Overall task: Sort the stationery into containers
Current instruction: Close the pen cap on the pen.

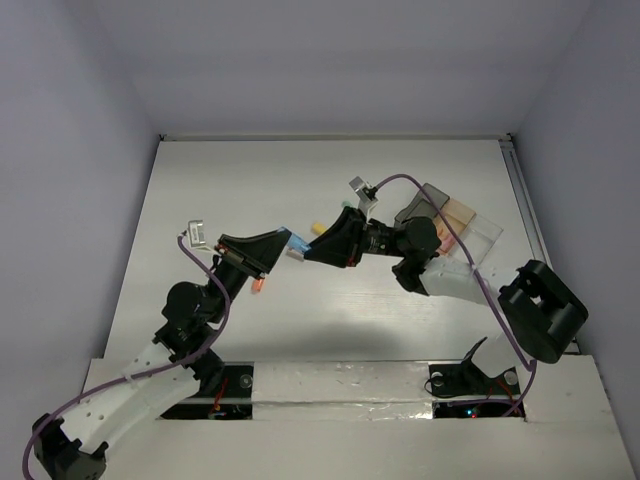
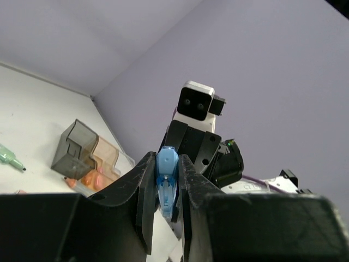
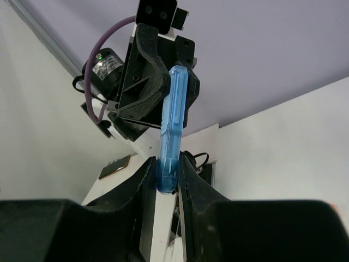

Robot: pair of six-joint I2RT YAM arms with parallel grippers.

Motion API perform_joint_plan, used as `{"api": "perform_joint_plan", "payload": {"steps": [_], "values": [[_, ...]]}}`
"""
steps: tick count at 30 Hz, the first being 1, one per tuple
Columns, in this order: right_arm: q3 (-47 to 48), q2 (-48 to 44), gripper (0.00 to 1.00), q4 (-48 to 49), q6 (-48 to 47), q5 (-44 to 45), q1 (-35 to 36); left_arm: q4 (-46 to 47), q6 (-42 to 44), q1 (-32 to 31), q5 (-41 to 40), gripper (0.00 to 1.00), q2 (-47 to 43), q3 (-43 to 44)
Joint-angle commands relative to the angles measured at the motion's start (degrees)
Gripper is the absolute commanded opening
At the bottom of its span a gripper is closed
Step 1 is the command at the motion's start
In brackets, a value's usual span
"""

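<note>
Handover judged in hand; blue piece (image 3: pixel 173 109) held in mid-air, clamped at 1 end by left gripper (image 2: pixel 166 159), at the other by right gripper (image 3: pixel 168 166); next, left grip to be released, then piece carried to containers (image 1: pixel 470 228).

We find both arms converging over centre of worktop (image 1: pixel 230 180). On left, left gripper (image 1: pixel 285 242); on right, right gripper (image 1: pixel 308 250). Between them, clear of worktop, pen-shaped piece (image 1: pixel 297 243), one end clamped in each. Row of containers (image 1: pixel 462 228) at far right, behind right arm. On worktop: small piece (image 1: pixel 258 285) just in front of left gripper, second small piece (image 1: pixel 316 227) just behind both grippers. From left wrist, third piece (image 2: pixel 11 158) lies left of containers.
</note>
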Motion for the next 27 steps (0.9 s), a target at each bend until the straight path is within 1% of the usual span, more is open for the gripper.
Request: {"api": "perform_joint_plan", "payload": {"steps": [1, 8, 11, 13, 14, 16, 17, 19, 21, 22, 23, 26, 27], "values": [[6.74, -0.1, 0.0, 7.78, -1.41, 2.08, 2.22, -7.08, 0.38, -5.43, 4.75, 0.0, 4.59, -0.57], [8.15, -3.36, 0.0, -0.66, -5.54, 3.75, 2.22, -7.42, 0.73, -6.14, 3.34, 0.0, 4.69, -0.48], [7.37, -3.8, 0.0, -1.28, -5.89, 4.63, 2.22, -9.18, 1.6, -6.14, 2.65, 0.0, 4.16, 0.22], [6.57, -4.5, 0.0, -1.55, -6.5, 6.74, 2.22, -10.58, 2.22, -6.14, 2.03, 0.0, 3.37, 1.28], [6.13, -4.76, 0.0, -1.64, -6.59, 7.53, 2.22, -12.24, 3.01, -6.14, 0.98, 0.05, 2.58, 1.71], [4.81, -5.46, 0.0, -2.25, -7.29, 9.99, 2.22, -13.57, 3.98, -6.14, -0.34, 0.21, 1.53, 2.68], [4.46, -6.34, 0.0, -2.6, -7.56, 10.95, 2.22, -14.97, 4.76, -6.14, -1.13, 0.36, 0.48, 3.29], [3.76, -7.31, 0.0, -4.52, -8.52, 12.98, 1.61, -16.82, 5.73, -6.14, -2.1, 0.53, -0.41, 4.0], [3.32, -8.89, 0.0, -7.42, -9.75, 14.99, 0.47, -20.51, 6.79, -6.14, -3.59, 0.82, -2.43, 5.05], [3.23, -9.42, 0.0, -8.48, -10.02, 15.44, 0.46, -20.52, 7.05, -6.14, -4.21, 0.82, -2.44, 5.32], [2.97, -10.64, 0.0, -9.45, -10.37, 16.05, -0.67, -22.26, 7.49, -6.14, -5.26, 0.99, -3.31, 5.58], [1.39, -13.28, 0.0, -14.37, -11.78, 18.95, -3.65, -25.78, 8.72, -6.14, -7.28, 0.99, -4.8, 6.81], [0.86, -15.55, 0.0, -16.21, -12.48, 21.31, -4.36, -26.32, 8.9, -6.14, -7.55, 0.99, -5.33, 7.08]]}}
